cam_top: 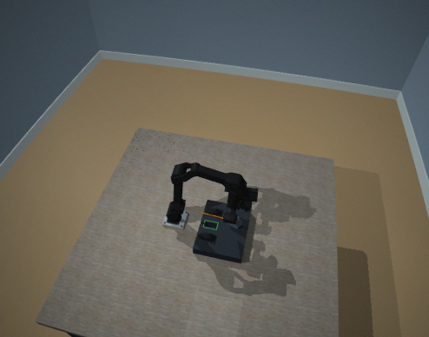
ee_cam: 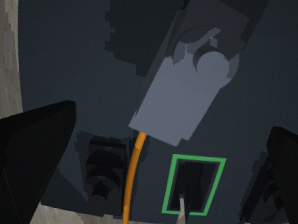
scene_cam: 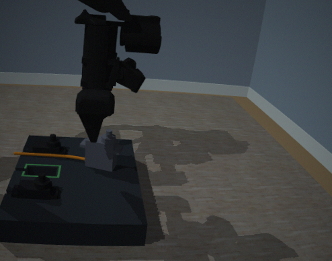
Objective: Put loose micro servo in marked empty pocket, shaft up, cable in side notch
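Observation:
The loose grey servo (cam_top: pixel 240 221) (scene_cam: pixel 100 157) (ee_cam: pixel 175 105) stands on the dark deck (cam_top: pixel 222 251) (scene_cam: pixel 93 208) (ee_cam: pixel 50 50), outside the pocket, its shaft up. In the wrist view it is turned at an angle to the pocket. Its orange cable (cam_top: pixel 212 214) (scene_cam: pixel 50 155) (ee_cam: pixel 131 180) runs past one side of the green-outlined pocket (cam_top: pixel 211 221) (scene_cam: pixel 43 165) (ee_cam: pixel 200 158), which is empty. My gripper (scene_cam: pixel 94 141) (ee_cam: pixel 177 124) is wide open above the deck, its fingers on either side of the servo's cable end in the wrist view. Contact cannot be told.
Two dark servos sit in the deck on either side of the pocket: one (cam_top: pixel 207 236) (scene_cam: pixel 37 191) on the near side in the exterior view, the other (scene_cam: pixel 53 147) (ee_cam: pixel 104 175) on the far side. The arm's pale base plate (cam_top: pixel 168 224) is on the wooden table (cam_top: pixel 142 269).

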